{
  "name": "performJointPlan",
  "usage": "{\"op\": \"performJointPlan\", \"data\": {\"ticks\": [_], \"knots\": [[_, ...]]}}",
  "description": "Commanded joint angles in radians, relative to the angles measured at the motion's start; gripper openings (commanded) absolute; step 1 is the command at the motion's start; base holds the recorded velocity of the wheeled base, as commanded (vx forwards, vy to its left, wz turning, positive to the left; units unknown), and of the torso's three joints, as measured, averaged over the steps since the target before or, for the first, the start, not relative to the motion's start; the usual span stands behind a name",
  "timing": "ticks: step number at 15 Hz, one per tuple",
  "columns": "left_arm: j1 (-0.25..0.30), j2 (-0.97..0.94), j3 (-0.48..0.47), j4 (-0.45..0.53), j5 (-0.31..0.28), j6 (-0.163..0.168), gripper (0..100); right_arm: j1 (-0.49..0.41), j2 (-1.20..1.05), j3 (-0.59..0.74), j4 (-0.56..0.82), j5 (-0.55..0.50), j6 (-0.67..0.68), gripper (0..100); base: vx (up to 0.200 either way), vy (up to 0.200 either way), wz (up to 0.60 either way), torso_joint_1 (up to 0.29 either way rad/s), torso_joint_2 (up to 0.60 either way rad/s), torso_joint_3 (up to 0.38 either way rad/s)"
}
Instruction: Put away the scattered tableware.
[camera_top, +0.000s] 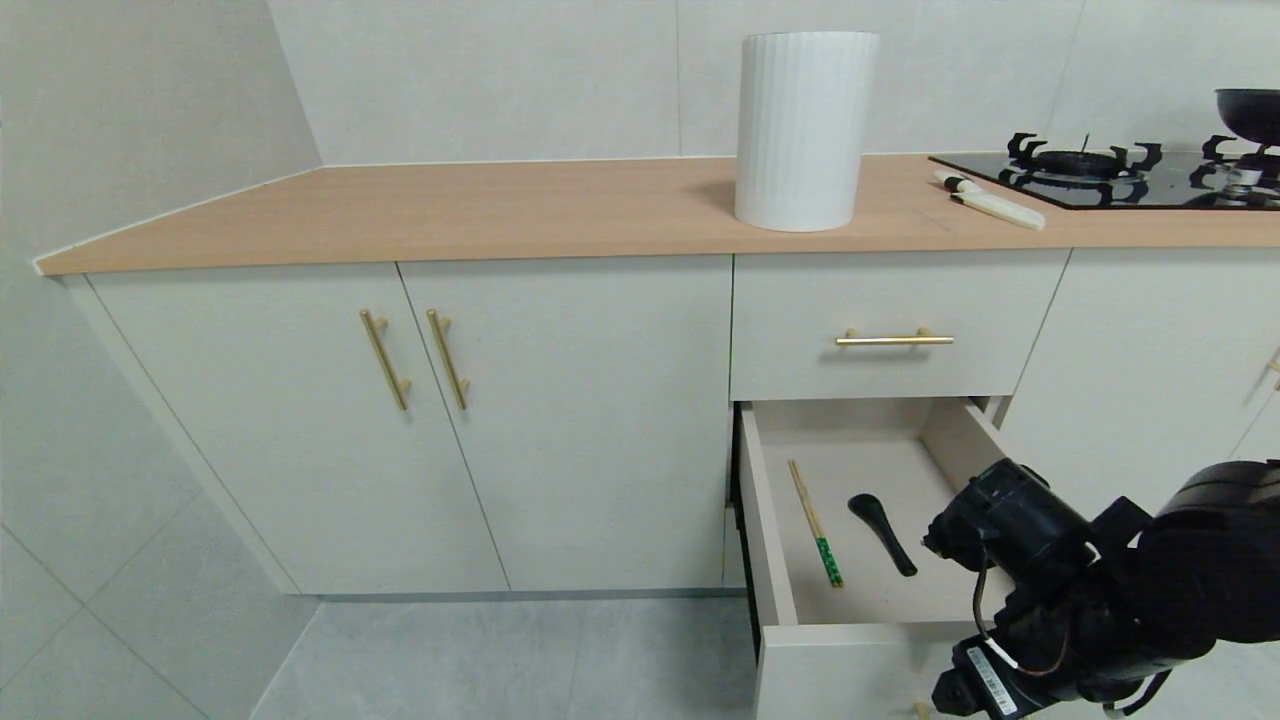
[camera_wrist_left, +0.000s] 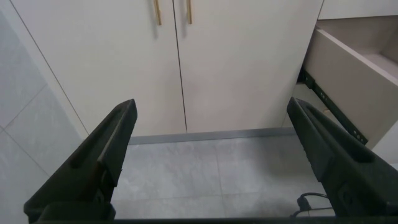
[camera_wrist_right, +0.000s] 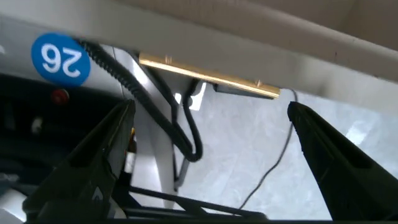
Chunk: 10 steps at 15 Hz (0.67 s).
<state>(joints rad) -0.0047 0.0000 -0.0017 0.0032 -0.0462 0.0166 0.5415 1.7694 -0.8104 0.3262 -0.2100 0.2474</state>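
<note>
Inside the open drawer (camera_top: 765, 540) under the desk (camera_top: 500, 205), a pair of chopsticks (camera_top: 815, 537) and a black spoon (camera_top: 882, 533) lie side by side on its bottom, close but apart. The chopsticks' long axis runs front to back, green-patterned ends toward the drawer front and plain ends toward the back. The spoon lies nearly parallel, its broader end toward the back and its handle slanting toward the front and the robot's right. The right gripper (camera_wrist_right: 208, 109) sits low at the drawer front, its fingers spread wide with nothing between them and the gold drawer handle (camera_wrist_right: 208, 76) just ahead. The left gripper (camera_wrist_left: 210, 106), fingers likewise apart and empty, faces the cabinet doors (camera_wrist_left: 236, 62). These two pieces look stowed, so closing the drawer seems the step in hand: the right fingers would need to meet the handle or front panel squarely and push straight in. A pale utensil (camera_top: 990, 200) on the desk beside the hob (camera_top: 1100, 175) may yet need putting away.
</note>
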Motion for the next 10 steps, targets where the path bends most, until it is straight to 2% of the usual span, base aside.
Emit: {"op": "performJointPlan", "data": {"ticks": [1, 4, 10], "knots": [[0.0, 0.0, 0.0, 0.001, 0.0, 0.0, 100, -0.015, 0.032, -0.018, -0.001, 0.0, 0.003, 100, 0.0, 0.0, 0.0, 0.0, 0.0, 0.0], [0.0, 0.0, 0.0, 0.0, 0.0, 0.0, 100, -0.028, 0.053, -0.046, -0.026, 0.0, 0.046, 100, 0.0, 0.0, 0.0, 0.0, 0.0, 0.0], [0.0, 0.0, 0.0, 0.0, 0.0, 0.0, 100, -0.054, 0.102, -0.049, -0.167, -0.002, 0.078, 100, 0.0, 0.0, 0.0, 0.0, 0.0, 0.0]]}}
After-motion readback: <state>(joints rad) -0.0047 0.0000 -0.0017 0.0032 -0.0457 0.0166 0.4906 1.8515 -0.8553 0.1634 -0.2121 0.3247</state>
